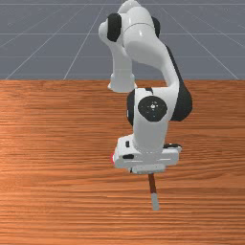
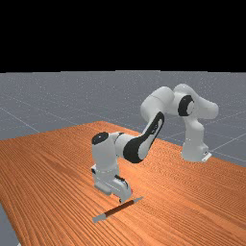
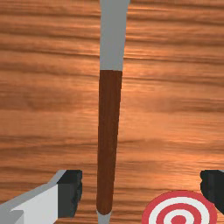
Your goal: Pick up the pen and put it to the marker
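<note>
Beneath the arm's white, rounded links (image 1: 150, 127) spreads an orange-brown wooden table (image 1: 57, 191), its grain running in dark streaks; beyond it lies a grey floor (image 2: 43, 101) ruled with pale lines, under a black backdrop (image 2: 120, 33) in the far view. On the table, below the white-and-black two-finger gripper (image 2: 123, 198), lies a slender pen with a reddish-brown barrel and grey ends (image 2: 116, 210): one end broad and blunt, pointing to the far view's left, the other tapering to a narrow tip. In the wrist view the dark, blocky fingers (image 3: 71, 192) stand wide apart, the barrel between them, nearer one and touching neither. Beside the pen sits a flat, round marker of red and white rings (image 3: 181, 202), partly seen near the other finger.
</note>
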Controlling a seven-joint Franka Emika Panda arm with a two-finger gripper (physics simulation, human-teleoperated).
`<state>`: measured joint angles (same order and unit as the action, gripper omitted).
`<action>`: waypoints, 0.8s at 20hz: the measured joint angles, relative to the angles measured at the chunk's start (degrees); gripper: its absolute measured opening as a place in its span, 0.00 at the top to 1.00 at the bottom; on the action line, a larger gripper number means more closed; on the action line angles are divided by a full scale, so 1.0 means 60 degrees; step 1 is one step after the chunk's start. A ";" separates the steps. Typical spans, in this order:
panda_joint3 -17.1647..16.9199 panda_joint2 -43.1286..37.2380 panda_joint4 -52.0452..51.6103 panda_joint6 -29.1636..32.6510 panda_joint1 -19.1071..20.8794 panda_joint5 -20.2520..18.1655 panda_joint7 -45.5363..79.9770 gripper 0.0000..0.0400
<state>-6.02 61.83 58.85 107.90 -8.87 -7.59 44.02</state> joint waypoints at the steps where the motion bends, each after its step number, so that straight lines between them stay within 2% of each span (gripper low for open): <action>1: 0.0008 0.0058 -0.0064 0.0059 -0.0018 0.0002 0.0007 0.00; 5: -0.0010 0.0408 -0.0240 0.0227 -0.0268 0.0146 0.0110 0.00; 13: -0.0439 0.1356 -0.1460 0.0240 -0.0687 0.0663 0.0687 0.00; 14: -0.0469 0.1384 -0.1480 0.0247 -0.0726 0.0700 0.0721 0.39; 15: -0.0486 0.1402 -0.1494 0.0250 -0.0743 0.0718 0.0743 0.63; 16: -0.0499 0.1413 -0.1503 0.0252 -0.0749 0.0729 0.0756 0.75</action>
<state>-9.02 70.31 49.84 109.42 -13.36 -3.21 48.56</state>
